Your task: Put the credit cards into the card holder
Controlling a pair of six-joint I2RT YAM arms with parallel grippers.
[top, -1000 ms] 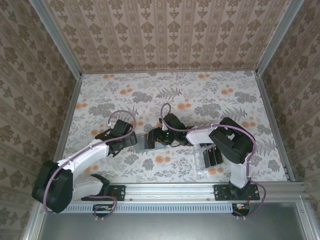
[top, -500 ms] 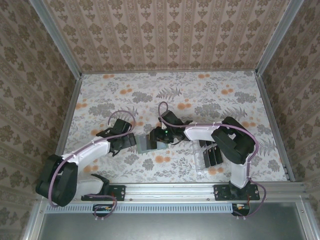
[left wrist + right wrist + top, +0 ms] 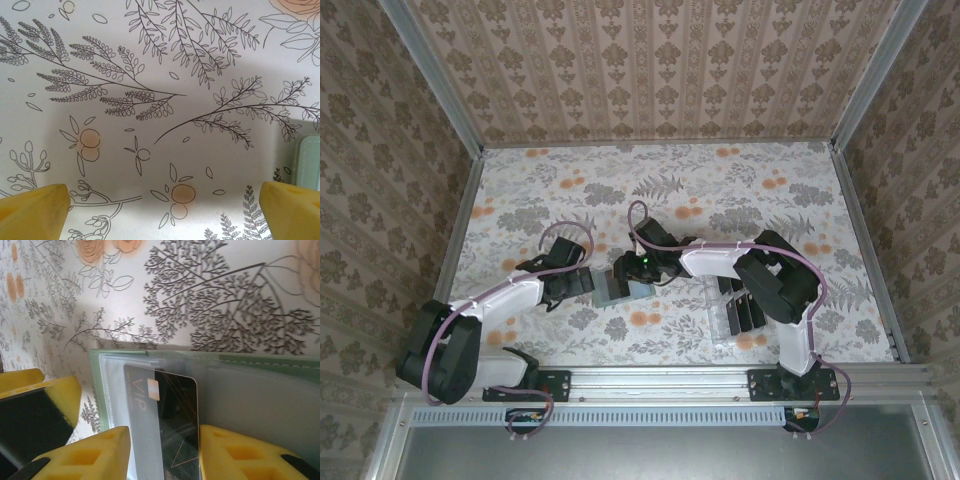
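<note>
Holding: nothing; right hand (image 3: 162, 452) part open at the edge of a grey-and-black card (image 3: 170, 400), partly inside the wallet (image 3: 260, 385)
Left hand (image 3: 160, 210): spread wide apart, just beside the wallet's edge
Wallet: open on the surface (image 3: 150, 75), between both hands

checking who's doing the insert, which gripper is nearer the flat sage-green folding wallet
Right. The right gripper is over the sage-green folding wallet, part open against a grey-and-black card at its pocket; the left gripper sits open beside its edge.

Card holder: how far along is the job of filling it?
No card looks fully seated yet. In hand: nothing; the right claw has a fingertip against one credit card, partly in the clear pocket of the card holder; the left claw is open beside it. Left: more cards wait in the clear rack.
</note>
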